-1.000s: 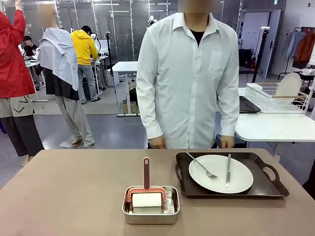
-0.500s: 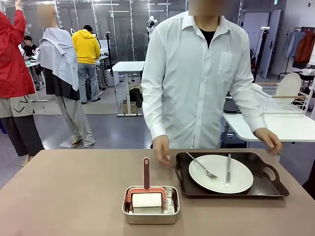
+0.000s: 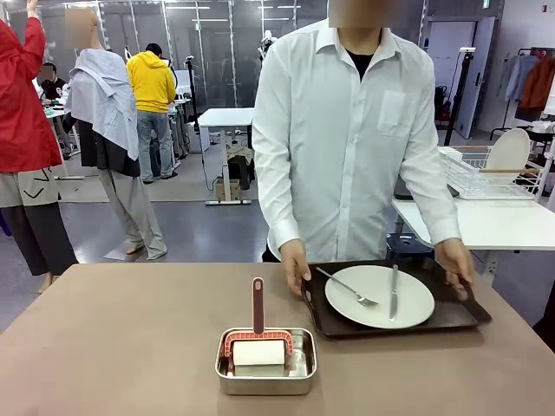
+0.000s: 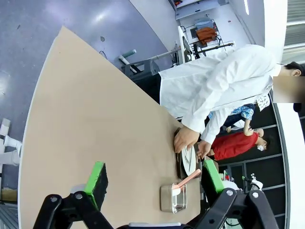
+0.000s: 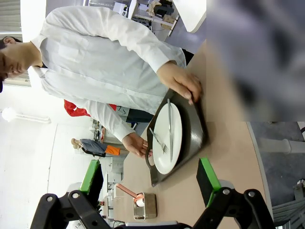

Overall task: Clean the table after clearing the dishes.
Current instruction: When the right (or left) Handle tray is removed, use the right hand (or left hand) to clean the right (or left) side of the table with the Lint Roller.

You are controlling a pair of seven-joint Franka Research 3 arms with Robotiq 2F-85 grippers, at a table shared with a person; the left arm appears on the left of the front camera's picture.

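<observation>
A person in a white shirt stands at the far side of a wide taupe-brown table [image 3: 121, 347], leaning slightly over it. On the right part of the table, close to the far edge, is a dark brown tray [image 3: 453, 314] carrying a round white plate [image 3: 379, 299]. A metal fork [image 3: 347, 287] lies on the left half of the plate and a metal knife [image 3: 393, 293] on the right half. The person's right hand [image 3: 295, 264] grips the tray's end nearest the middle of the table, and the person's left hand [image 3: 455, 264] grips the opposite end. I cannot tell whether the tray rests on the table or is just lifted off it. Near the middle of the table, closer to the robot and just beside the tray's near corner, sits a small steel pan [image 3: 224, 368]. In it is a roller [image 3: 258, 351] with a white roll, its reddish-brown handle standing upright. The left gripper [image 4: 155, 177] hangs above the table with its green pads [image 4: 96, 177] spread wide apart and nothing between them. The right gripper [image 5: 148, 177] is likewise spread wide and holds nothing, looking down at the tray from well apart. Behind the person, on the right, a white table [image 3: 486, 227] holds a white wire dish rack [image 3: 473, 178].
</observation>
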